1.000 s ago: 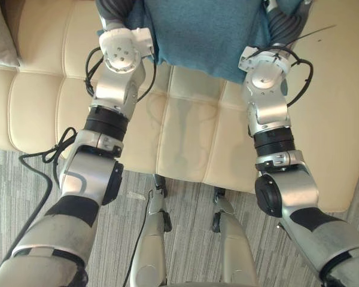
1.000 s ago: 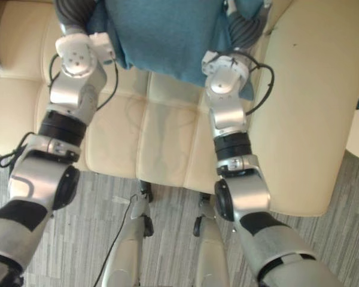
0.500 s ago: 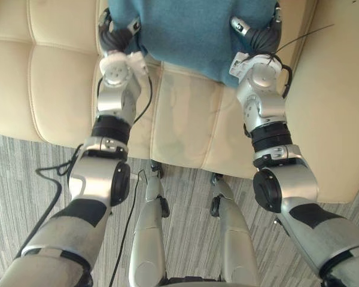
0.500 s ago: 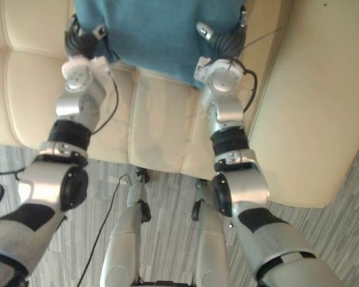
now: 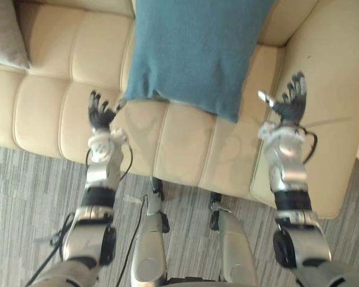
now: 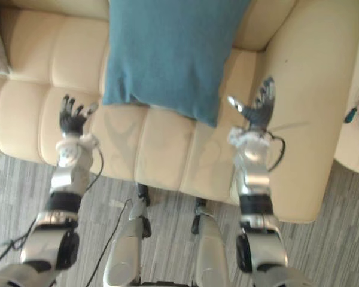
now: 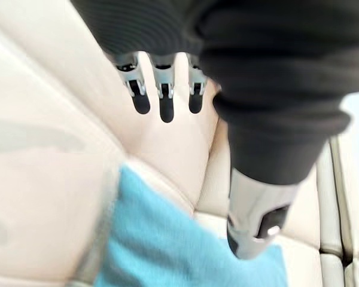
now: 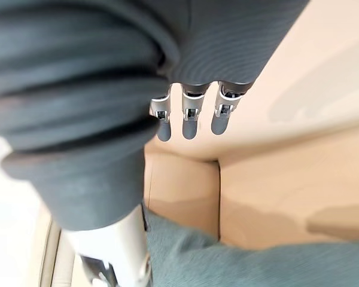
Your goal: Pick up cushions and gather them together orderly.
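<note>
A large teal cushion point(image 5: 197, 51) lies on the cream sofa point(image 5: 54, 101), leaning towards the backrest near the right armrest. My left hand point(image 5: 99, 113) hovers open above the seat just off the cushion's near left corner, apart from it. My right hand point(image 5: 290, 104) is open too, raised beside the cushion's near right corner, over the armrest's inner side. In the left wrist view the cushion point(image 7: 167, 251) shows past straight fingers point(image 7: 161, 101). The right wrist view shows the cushion point(image 8: 257, 263) beyond straight fingers point(image 8: 191, 119), with nothing held.
A grey cushion point(image 5: 6, 36) rests at the sofa's far left. The wide right armrest point(image 5: 335, 119) stands beside my right hand. Grey striped carpet point(image 5: 24, 185) runs along the sofa's front edge. A pale side table point(image 6: 356, 125) sits at the far right.
Both hands have let go of the teal cushion and pulled back towards me, now open. The cushion rests on the sofa. The camera view has shifted.
</note>
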`<state>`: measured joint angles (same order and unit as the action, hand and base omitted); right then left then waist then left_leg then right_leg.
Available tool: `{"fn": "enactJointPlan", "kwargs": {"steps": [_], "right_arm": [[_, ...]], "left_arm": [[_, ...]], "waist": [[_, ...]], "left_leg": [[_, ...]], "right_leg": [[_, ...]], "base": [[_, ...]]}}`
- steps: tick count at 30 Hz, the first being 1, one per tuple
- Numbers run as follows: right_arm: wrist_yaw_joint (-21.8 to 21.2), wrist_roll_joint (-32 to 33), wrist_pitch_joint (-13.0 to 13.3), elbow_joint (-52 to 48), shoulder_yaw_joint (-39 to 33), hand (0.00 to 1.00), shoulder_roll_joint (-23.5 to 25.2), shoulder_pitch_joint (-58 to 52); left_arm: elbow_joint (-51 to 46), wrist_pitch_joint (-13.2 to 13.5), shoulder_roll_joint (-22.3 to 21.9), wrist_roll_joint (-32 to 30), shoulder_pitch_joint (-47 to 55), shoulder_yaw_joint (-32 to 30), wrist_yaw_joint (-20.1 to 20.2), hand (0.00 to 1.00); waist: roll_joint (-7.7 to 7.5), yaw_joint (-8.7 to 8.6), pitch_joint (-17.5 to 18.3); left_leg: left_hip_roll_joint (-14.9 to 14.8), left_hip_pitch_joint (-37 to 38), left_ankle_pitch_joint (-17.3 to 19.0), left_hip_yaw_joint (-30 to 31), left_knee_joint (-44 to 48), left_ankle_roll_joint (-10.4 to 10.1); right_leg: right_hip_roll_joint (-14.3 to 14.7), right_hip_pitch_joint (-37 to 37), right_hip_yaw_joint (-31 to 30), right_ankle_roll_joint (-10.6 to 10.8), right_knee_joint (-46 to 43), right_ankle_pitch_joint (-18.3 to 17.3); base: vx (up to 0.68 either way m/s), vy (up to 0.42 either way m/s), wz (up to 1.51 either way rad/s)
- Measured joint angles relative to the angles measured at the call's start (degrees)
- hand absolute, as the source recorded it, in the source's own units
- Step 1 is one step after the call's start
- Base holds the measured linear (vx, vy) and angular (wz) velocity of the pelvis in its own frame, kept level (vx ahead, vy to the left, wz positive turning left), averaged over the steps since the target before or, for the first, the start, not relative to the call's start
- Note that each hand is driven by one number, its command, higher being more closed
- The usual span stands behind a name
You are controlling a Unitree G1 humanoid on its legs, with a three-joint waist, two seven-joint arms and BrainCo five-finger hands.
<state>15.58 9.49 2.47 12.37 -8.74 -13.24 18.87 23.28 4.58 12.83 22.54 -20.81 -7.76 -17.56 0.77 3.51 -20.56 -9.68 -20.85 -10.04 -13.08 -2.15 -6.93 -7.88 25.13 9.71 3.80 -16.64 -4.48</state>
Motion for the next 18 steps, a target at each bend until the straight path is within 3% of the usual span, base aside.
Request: {"fn": "enactJointPlan", "kwargs": {"steps": [4,8,15,18], "right_arm": [[-5.88,-2.31,-0.09,1.18,0.75,0.0,5.58,-14.11],[-9.64,-4.16,-0.58,13.98,-0.35,0.0,10.45,-22.54],[-10.42,-5.06,-1.86,31.62,-4.68,0.0,13.24,-24.59],[-10.27,-5.43,-2.21,35.76,-6.99,0.0,13.19,-24.51]], "left_arm": [[0.21,-0.46,-4.72,-2.31,13.68,2.06,4.2,0.0],[9.35,-1.59,-9.46,-5.31,22.06,1.94,9.4,0.0],[24.6,-4.12,-12.92,-11.6,26.45,-4.58,12.02,0.0],[27.95,-4.44,-12.97,-12.46,27.41,-6.41,11.96,0.0]], "waist": [[-0.32,0.03,5.57],[-0.51,0.05,12.24],[-0.71,-0.07,19.04],[-0.82,-0.09,19.86]], "left_leg": [[-0.02,4.61,1.38,0.39,0.42,-0.16],[0.27,10.17,3.05,0.48,0.32,-0.35],[0.57,18.0,3.4,-0.07,-3.74,-0.52],[0.82,20.0,3.87,-0.21,-3.77,-1.07]], "right_leg": [[0.04,-5.53,0.71,0.24,1.09,-1.08],[0.12,-12.77,1.42,0.61,4.35,-1.35],[0.65,-20.3,1.74,1.41,9.35,-1.11],[0.75,-22.84,1.29,1.57,11.17,-0.7]], "base": [[0.11,-0.02,0.07],[0.12,0.013,0.04],[0.02,0.029,0.0],[0.03,0.023,-0.05]]}}
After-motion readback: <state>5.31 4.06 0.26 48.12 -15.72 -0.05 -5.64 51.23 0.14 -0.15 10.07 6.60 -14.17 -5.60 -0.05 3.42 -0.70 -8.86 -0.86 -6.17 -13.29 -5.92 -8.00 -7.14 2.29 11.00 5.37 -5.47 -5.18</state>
